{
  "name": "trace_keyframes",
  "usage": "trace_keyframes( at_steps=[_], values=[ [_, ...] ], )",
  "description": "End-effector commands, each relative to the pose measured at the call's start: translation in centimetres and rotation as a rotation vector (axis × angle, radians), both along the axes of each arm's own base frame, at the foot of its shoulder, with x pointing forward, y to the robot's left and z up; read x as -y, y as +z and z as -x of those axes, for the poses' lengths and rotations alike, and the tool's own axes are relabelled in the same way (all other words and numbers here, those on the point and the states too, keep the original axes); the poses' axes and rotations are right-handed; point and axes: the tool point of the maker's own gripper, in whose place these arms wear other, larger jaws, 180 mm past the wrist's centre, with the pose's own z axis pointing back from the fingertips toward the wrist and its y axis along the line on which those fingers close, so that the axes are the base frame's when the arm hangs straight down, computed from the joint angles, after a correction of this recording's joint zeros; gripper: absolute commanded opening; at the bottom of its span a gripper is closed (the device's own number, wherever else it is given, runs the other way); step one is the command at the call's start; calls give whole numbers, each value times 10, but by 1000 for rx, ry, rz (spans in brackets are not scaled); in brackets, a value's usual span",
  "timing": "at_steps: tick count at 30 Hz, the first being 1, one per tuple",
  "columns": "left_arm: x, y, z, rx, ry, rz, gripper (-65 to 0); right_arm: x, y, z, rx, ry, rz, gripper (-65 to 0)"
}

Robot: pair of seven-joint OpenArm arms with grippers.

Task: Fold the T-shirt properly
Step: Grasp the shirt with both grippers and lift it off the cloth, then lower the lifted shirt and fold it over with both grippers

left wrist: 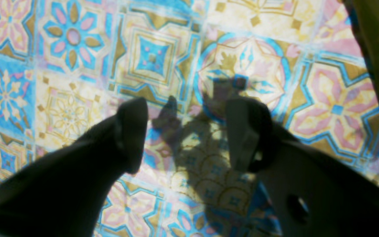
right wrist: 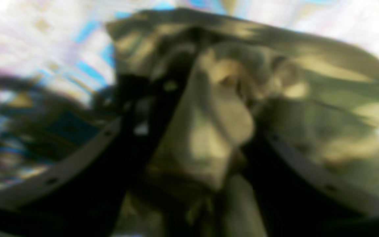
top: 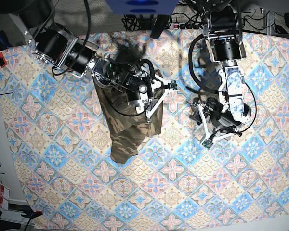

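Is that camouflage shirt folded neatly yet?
Not yet. The T-shirt lies bunched in a crumpled strip, one end just released by the right gripper.

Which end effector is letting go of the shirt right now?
The right end effector, opening around a bunch of the shirt. The left end effector is open over bare tablecloth, holding nothing.

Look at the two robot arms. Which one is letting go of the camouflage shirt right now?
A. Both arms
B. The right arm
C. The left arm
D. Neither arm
B. In the right wrist view, the right gripper is opening around a bunch of the T-shirt, while the left gripper hangs open over the bare tablecloth with nothing between its fingers.
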Motion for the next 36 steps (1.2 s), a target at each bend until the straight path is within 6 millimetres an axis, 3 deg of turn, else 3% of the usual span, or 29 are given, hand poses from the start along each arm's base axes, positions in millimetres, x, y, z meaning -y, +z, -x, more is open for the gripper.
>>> trace_keyframes(
  at_steps=[1,5,9,12,15,17,27,29,32,36],
  values=[
    [0,15,-14,54,2,7,-271,-22,26,-14,79,28,-69,-359],
    [3,14,-14,52,0,11,-271,-32,60,-26,248,62,-102,-358],
    [2,11,-10,42,0,10,-270,-35,73,-35,265,31,-163,-359],
    [8,10,-9,39,-22,6,-270,-44,97,-39,293,-12,-287,-359],
    [18,9,-9,35,-59,-1,-273,-59,137,-43,340,-54,-462,-359],
    [18,7,-7,32,-59,1,-274,-61,149,-46,346,-91,-523,-359],
    [20,6,-6,28,-61,4,-274,-47,163,-63,370,-336,-667,-359],
    [20,6,-5,27,-60,3,-274,-40,158,-66,371,-359,-642,-359],
    [23,5,-5,22,-77,-5,-275,-4,140,-73,375,-440,-548,-359],
    [43,1,10,13,-195,-54,-276,46,118,-76,376,-540,-461,-359]
  ],
)
